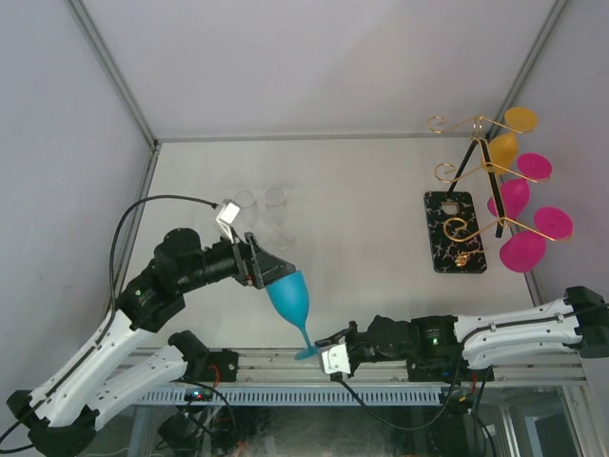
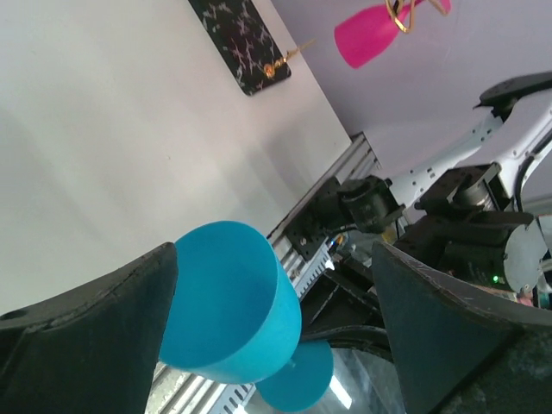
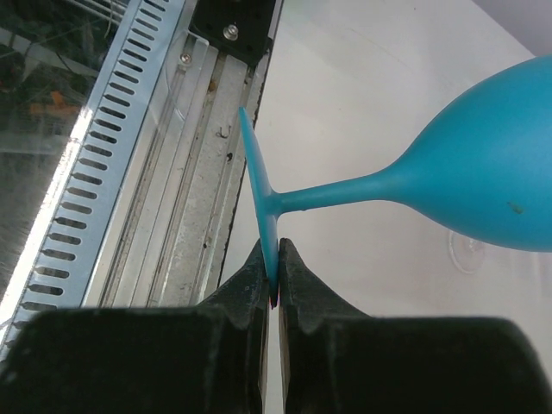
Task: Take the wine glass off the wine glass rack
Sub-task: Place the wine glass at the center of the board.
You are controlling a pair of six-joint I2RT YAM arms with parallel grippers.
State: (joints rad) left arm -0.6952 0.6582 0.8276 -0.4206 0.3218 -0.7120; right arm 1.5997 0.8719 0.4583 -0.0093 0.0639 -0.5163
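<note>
A blue wine glass (image 1: 289,297) hangs tilted over the table's near edge, bowl up and to the left. My right gripper (image 1: 322,350) is shut on the rim of its foot (image 3: 263,198), with the stem and bowl (image 3: 492,181) running up and to the left. My left gripper (image 1: 269,270) is open, its jaws wide either side of the bowl's mouth (image 2: 228,310); the bowl lies against one finger and stands clear of the other. The gold wire wine glass rack (image 1: 476,171) stands on its black marbled base (image 1: 454,231) at the far right, holding pink and yellow glasses.
Two clear glasses (image 1: 245,205) (image 1: 276,214) stand on the table behind the left gripper. Pink glasses (image 1: 521,249) hang off the rack toward the right wall. The slotted metal rail (image 1: 381,376) runs along the near edge, under the blue glass's foot.
</note>
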